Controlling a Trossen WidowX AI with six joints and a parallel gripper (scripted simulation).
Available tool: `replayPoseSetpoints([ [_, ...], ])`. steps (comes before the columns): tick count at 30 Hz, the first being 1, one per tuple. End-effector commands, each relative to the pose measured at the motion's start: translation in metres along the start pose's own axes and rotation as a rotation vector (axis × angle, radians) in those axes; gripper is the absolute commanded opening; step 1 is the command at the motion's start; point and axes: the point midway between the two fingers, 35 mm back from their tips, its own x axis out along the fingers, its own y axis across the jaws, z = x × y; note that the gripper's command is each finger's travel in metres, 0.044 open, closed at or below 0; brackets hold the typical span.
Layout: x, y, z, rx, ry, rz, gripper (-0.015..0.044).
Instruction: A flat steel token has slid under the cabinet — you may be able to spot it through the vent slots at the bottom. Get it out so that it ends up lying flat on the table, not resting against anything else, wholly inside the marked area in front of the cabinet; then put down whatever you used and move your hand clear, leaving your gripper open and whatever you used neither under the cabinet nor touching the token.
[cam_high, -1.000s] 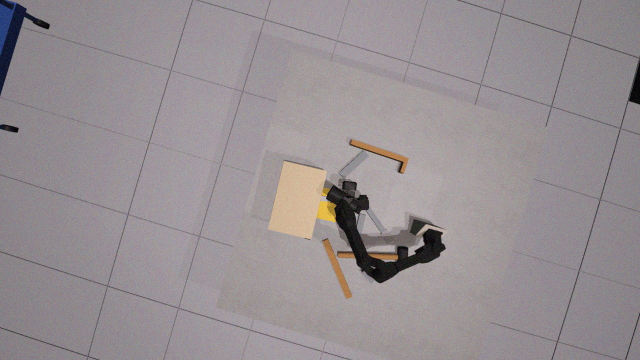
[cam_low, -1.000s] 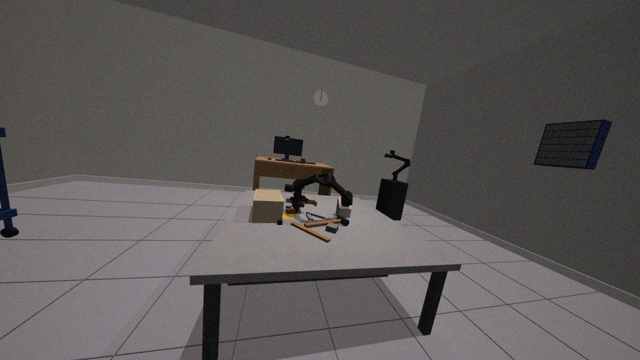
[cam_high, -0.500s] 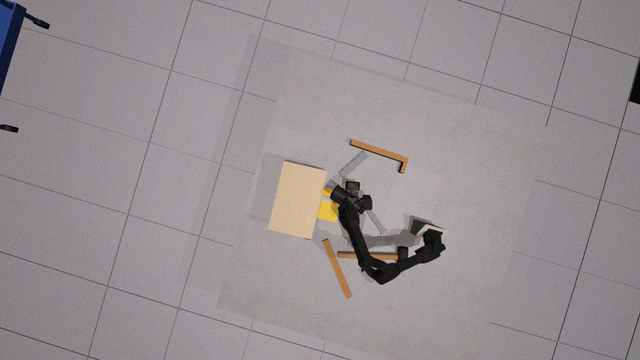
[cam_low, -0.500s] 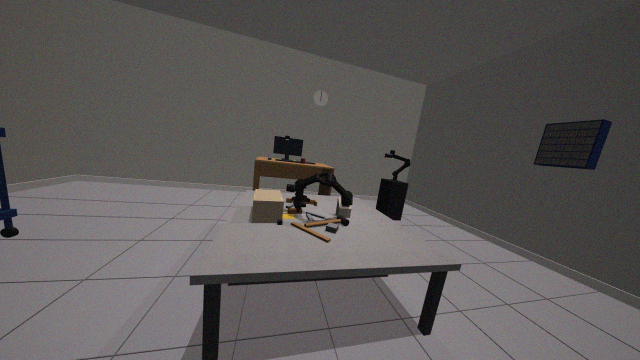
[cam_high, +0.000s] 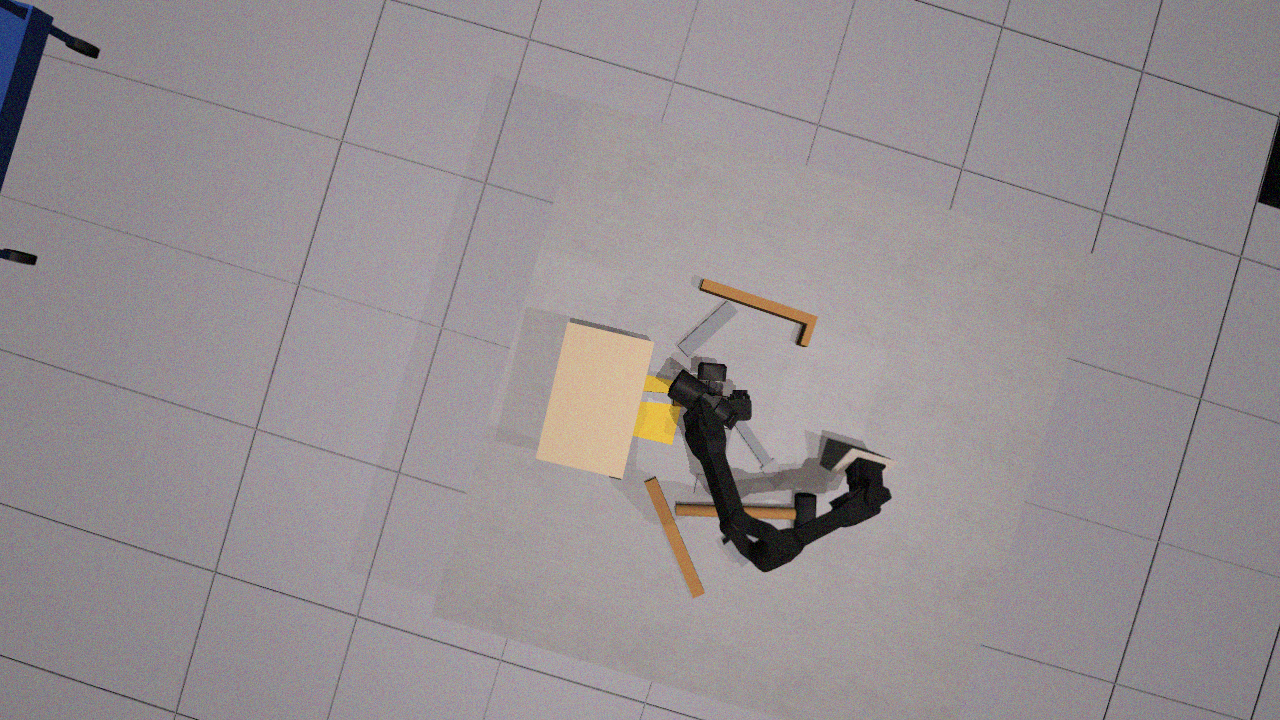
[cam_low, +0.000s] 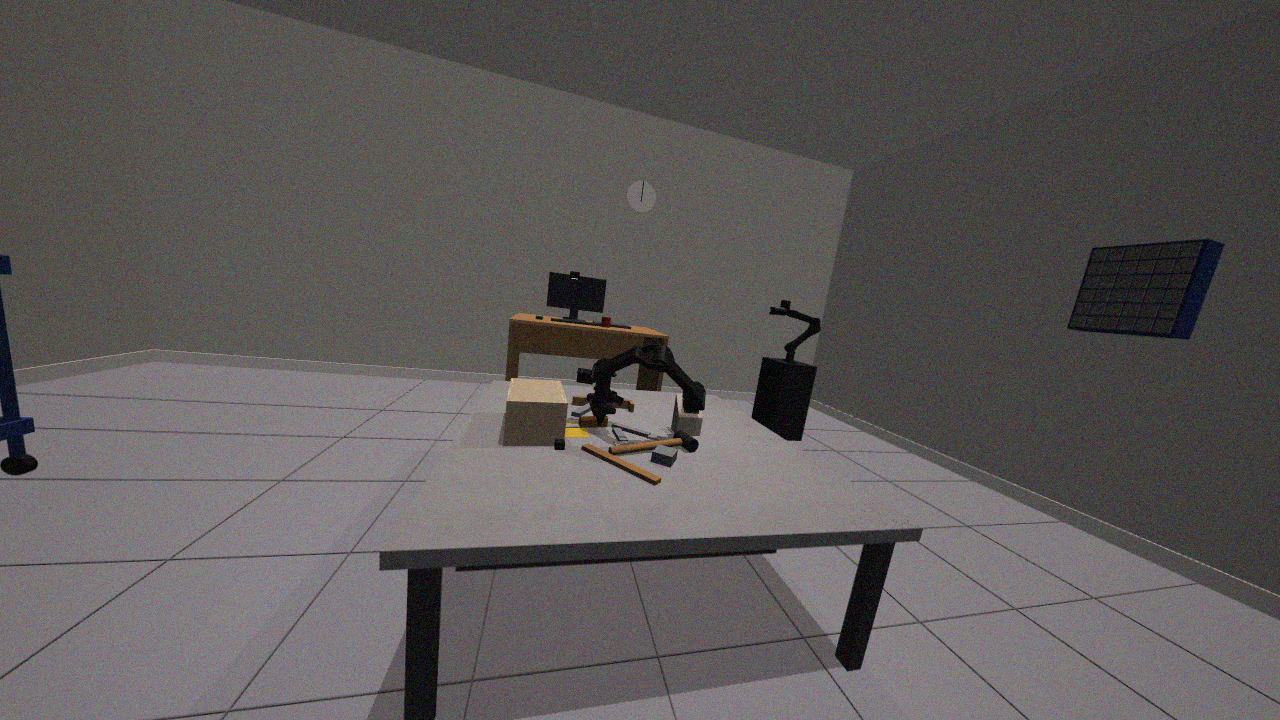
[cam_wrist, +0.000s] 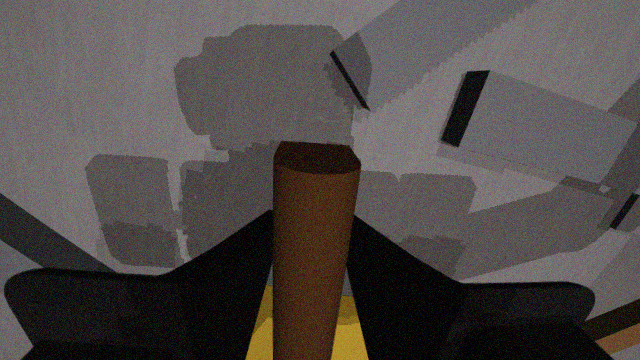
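My gripper (cam_high: 702, 386) (cam_low: 598, 420) (cam_wrist: 310, 220) is shut on a brown wooden handle (cam_wrist: 315, 260) (cam_low: 590, 421), over the table in front of the cabinet (cam_high: 595, 398) (cam_low: 535, 413). The handle's blunt end sticks out past the fingertips in the wrist view; its far part is hidden. The yellow marked area (cam_high: 656, 424) (cam_low: 577, 432) (cam_wrist: 350, 345) lies against the cabinet's front, with a pale grey band across it that I cannot identify. The arm partly covers that area. I cannot make out the token, and the vent slots do not show.
An L-shaped wooden stick (cam_high: 756, 300) and a grey bar (cam_high: 707, 327) lie on one side. A thin grey bar (cam_high: 753, 445), a mallet (cam_high: 698, 510) (cam_low: 646, 445), a straight wooden stick (cam_high: 675, 537) (cam_low: 620, 463), a grey block (cam_low: 664, 456) and a small black cube (cam_low: 559, 444) lie on the other.
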Motion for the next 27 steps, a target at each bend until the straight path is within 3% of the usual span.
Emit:
replayPoseSetpoints([
  [1, 0.001, 0.000, 0.009, 0.000, -0.006, -0.001, 0.0000],
  [27, 0.001, 0.002, 0.038, 0.001, -0.007, 0.000, 0.0000],
])
